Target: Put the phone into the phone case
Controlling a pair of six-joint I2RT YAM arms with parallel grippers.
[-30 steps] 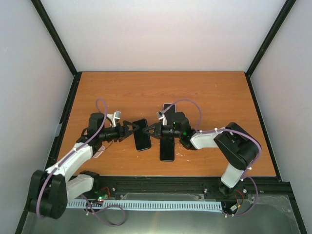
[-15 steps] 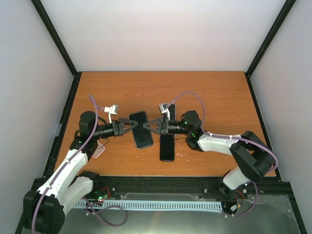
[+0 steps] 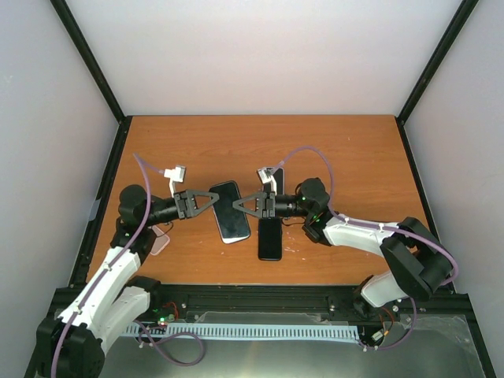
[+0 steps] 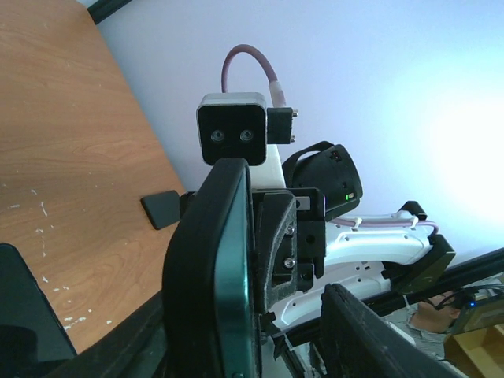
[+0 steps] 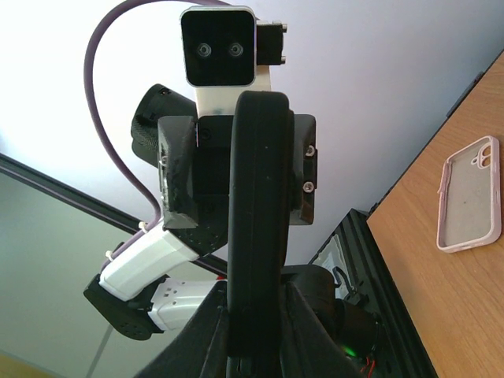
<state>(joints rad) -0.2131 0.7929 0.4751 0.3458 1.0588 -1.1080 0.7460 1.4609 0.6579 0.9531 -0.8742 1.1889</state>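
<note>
A dark phone with a thick black rim and a teal side is held in the air between both grippers. My right gripper is shut on its right edge; in the right wrist view both fingers press the phone, seen edge-on. My left gripper is open around the left edge; in the left wrist view the phone lies against one finger, with a gap to the other finger. A pink phone case lies on the table under the left arm, also in the right wrist view.
A second black phone-shaped slab lies flat on the wooden table below the right gripper. A small dark flat thing lies behind it, also in the left wrist view. Black frame posts and grey walls ring the table.
The held phone has risen off the table and shifted slightly back. The left gripper and the right gripper have both moved higher.
</note>
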